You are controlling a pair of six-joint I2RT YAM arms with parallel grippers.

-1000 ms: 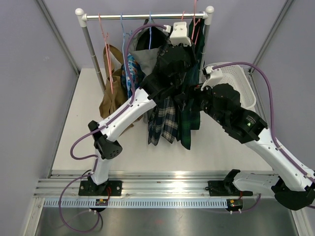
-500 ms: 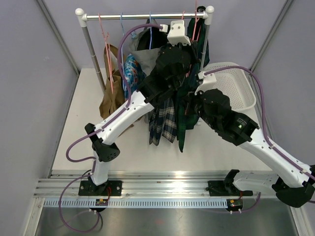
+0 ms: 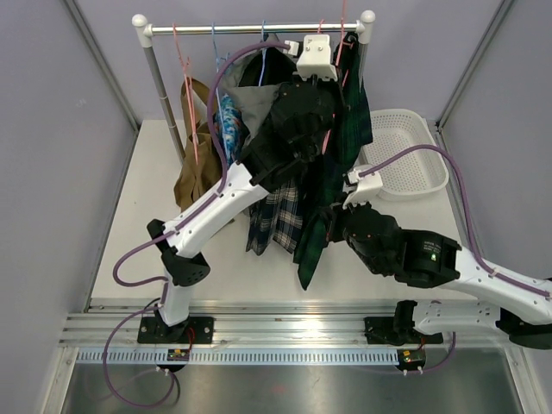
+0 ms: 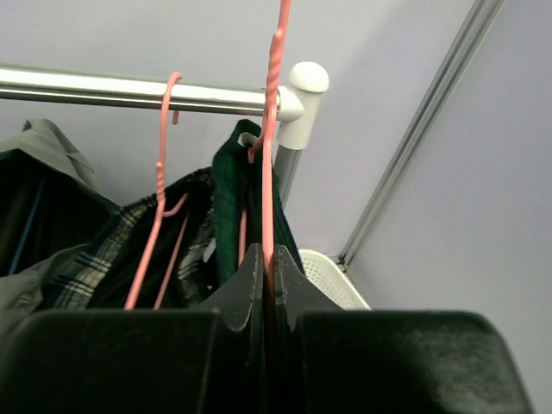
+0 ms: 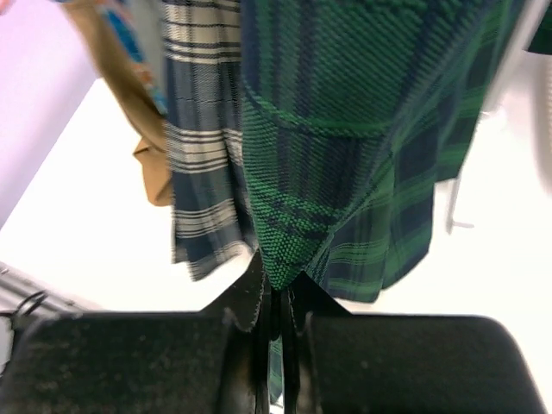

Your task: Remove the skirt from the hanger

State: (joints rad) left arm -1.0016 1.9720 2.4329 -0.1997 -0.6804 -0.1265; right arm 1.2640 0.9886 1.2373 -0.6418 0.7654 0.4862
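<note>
Green plaid skirt should drape soft and light; my right fingers pinch its cloth, left fingers clamp the pink hanger.

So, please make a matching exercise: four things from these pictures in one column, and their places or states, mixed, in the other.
1. dark green plaid skirt
2. pink wire hanger
3. white plastic basket
4. tan brown garment

A. hangs at the left end of the rail
B. cloth pinched in the right gripper
C. clamped in the left gripper
D. lies on the table, at the right

Pairs: 1-B, 2-C, 3-D, 4-A
</note>
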